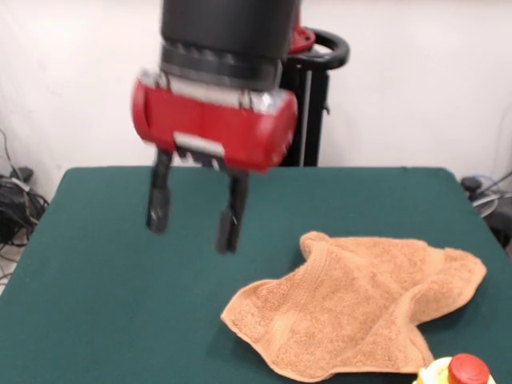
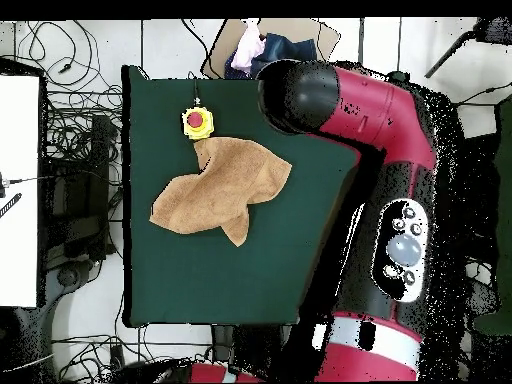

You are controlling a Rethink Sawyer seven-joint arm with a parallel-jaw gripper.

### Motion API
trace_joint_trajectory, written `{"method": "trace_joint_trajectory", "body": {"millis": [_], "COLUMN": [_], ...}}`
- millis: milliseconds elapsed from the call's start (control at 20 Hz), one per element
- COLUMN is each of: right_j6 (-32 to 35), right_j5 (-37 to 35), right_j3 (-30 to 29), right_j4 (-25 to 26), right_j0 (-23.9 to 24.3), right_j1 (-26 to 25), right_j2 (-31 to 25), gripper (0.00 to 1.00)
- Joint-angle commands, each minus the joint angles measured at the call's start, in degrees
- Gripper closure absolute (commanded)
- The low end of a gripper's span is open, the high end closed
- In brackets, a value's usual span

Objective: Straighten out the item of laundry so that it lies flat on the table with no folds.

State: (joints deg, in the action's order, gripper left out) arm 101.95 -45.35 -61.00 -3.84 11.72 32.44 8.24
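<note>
The orange-tan towel (image 1: 358, 302) (image 2: 221, 188) lies crumpled on the green table (image 1: 104, 304) (image 2: 250, 280), its edges folded over and its corners pulled into an uneven shape. My gripper (image 1: 194, 213) hangs above the table to the left of the towel in the front view, open, with nothing between its two black fingers (image 1: 158, 200). It is clear of the cloth. In the overhead view the red arm (image 2: 350, 100) covers the gripper.
A yellow base with a red button (image 1: 464, 372) (image 2: 197, 121) sits at the table edge beside the towel. Cables lie on the floor (image 2: 70, 60) around the table. Some cloth items (image 2: 262, 48) lie beyond the table's far edge in the overhead view.
</note>
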Motion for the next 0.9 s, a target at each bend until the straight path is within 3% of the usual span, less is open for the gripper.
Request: {"method": "trace_joint_trajectory", "body": {"millis": [50,150,300,450,600,750,900], "right_j6": [-3.3,-3.2,-6.4,-13.3,-19.2,-16.5,-10.4], "right_j5": [-2.6,-2.5,-4.6,-8.4,-14.1,-18.3,-16.1], "right_j3": [-11.4,-14.8,-14.8,-8.1,2.6,3.9,-2.1], "right_j4": [2.2,1.4,1.0,2.9,5.6,5.1,2.5], "right_j0": [3.0,3.8,6.5,10.2,11.9,10.7,9.4], "right_j1": [7.7,9.8,10.4,7.9,3.7,2.3,3.1], "right_j2": [-2.2,-2.7,-4.6,-7.2,-9.6,-9.3,-8.4], "gripper": [0.0,0.0,0.0,0.0,0.0,0.0,0.0]}}
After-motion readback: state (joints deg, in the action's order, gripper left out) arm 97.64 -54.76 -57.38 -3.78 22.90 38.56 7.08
